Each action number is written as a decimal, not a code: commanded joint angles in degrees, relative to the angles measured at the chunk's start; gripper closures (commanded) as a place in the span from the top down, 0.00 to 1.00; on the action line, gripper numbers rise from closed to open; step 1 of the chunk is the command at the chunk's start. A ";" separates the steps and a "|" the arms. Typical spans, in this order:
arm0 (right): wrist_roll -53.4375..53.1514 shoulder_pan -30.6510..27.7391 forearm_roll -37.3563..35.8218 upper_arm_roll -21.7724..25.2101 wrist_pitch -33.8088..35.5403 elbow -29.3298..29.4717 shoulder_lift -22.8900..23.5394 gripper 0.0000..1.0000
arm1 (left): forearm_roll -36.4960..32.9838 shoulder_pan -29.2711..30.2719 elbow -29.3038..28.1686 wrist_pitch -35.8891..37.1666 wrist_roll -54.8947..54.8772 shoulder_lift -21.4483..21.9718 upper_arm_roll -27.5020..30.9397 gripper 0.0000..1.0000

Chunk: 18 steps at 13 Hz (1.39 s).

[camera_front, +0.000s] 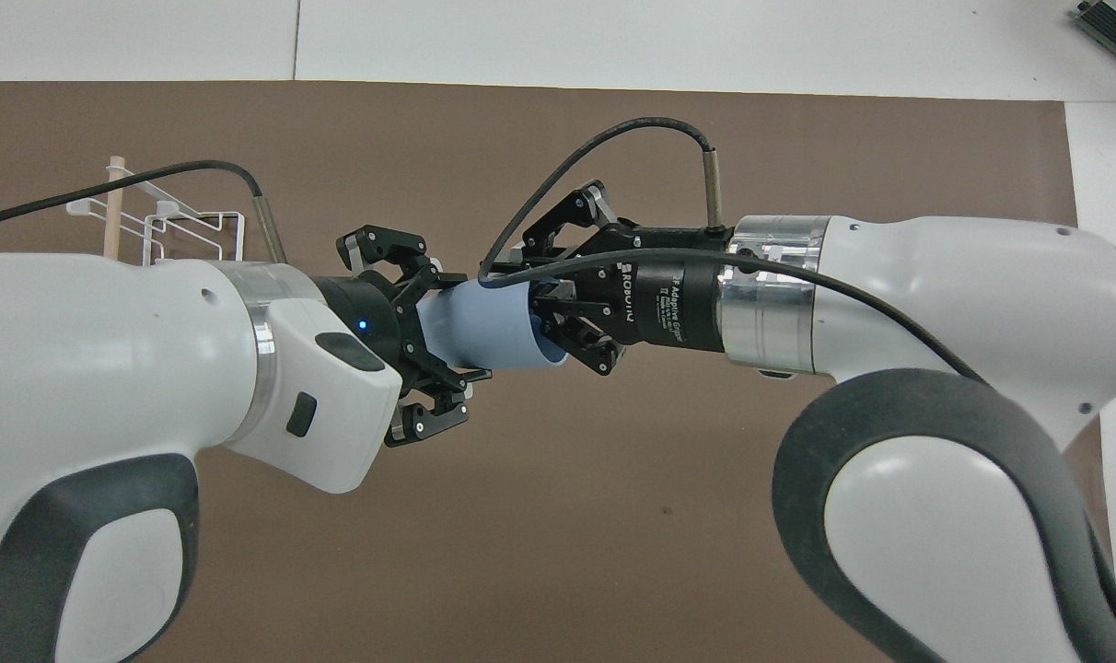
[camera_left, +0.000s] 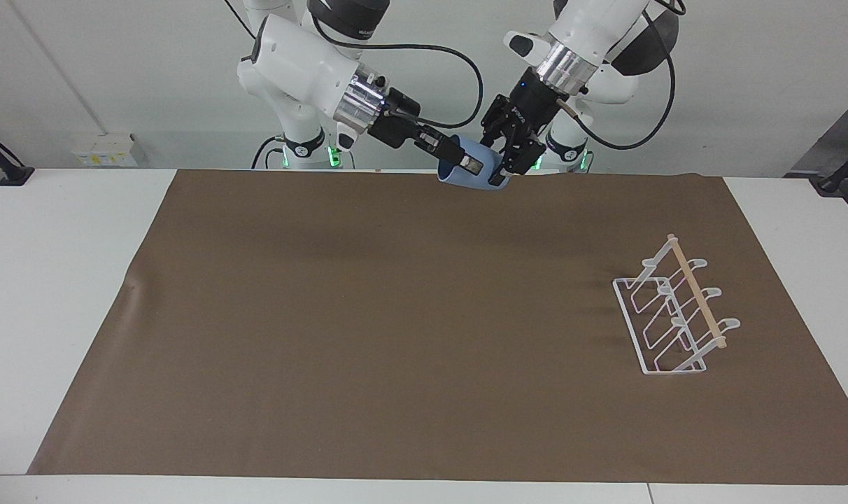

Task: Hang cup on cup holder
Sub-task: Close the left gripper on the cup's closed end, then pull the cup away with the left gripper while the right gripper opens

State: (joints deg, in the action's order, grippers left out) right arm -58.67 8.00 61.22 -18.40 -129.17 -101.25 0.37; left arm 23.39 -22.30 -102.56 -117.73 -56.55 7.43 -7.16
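my left gripper (camera_front: 447, 322) pinches the base end of the cup (camera_front: 489, 326) in the air over the brown mat (camera_left: 396, 315), well apart from the cup holder (camera_left: 676, 315); my right gripper (camera_front: 558, 318) is at the rim, whether clamped or loosened i cannot tell. i should free the rim only once the base grip is firm, then back straight out along the cup. the cup's long axis lies roughly level between my grippers, mouth toward the right one.

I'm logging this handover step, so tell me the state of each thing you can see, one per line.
cup: in the air on its side, between both grippers, over the mat.
left gripper: shut on the cup's base end.
right gripper: at the cup's rim, one finger inside; grip unclear.
cup holder: upright on the mat, no cup on it.
brown mat: flat on the table.
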 commanded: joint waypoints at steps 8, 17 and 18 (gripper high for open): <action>4.58 -0.88 -0.30 -0.15 0.14 0.35 -0.19 0.30 | -12.19 3.74 -2.21 2.66 -0.23 1.36 0.31 0.00; 42.99 -3.25 -29.00 0.12 10.15 1.67 -0.28 0.30 | -39.78 4.63 -3.87 10.78 -1.37 2.77 0.66 0.00; 44.68 -3.51 -34.01 0.20 12.60 2.98 -0.28 0.30 | -42.26 4.72 -4.48 10.50 -1.37 2.50 0.66 0.00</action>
State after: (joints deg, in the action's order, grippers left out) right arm -18.86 5.55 34.52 -18.03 -120.58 -100.36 0.35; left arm -14.24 -18.21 -104.09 -105.08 -57.02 8.46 -6.27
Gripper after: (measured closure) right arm 0.696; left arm 0.238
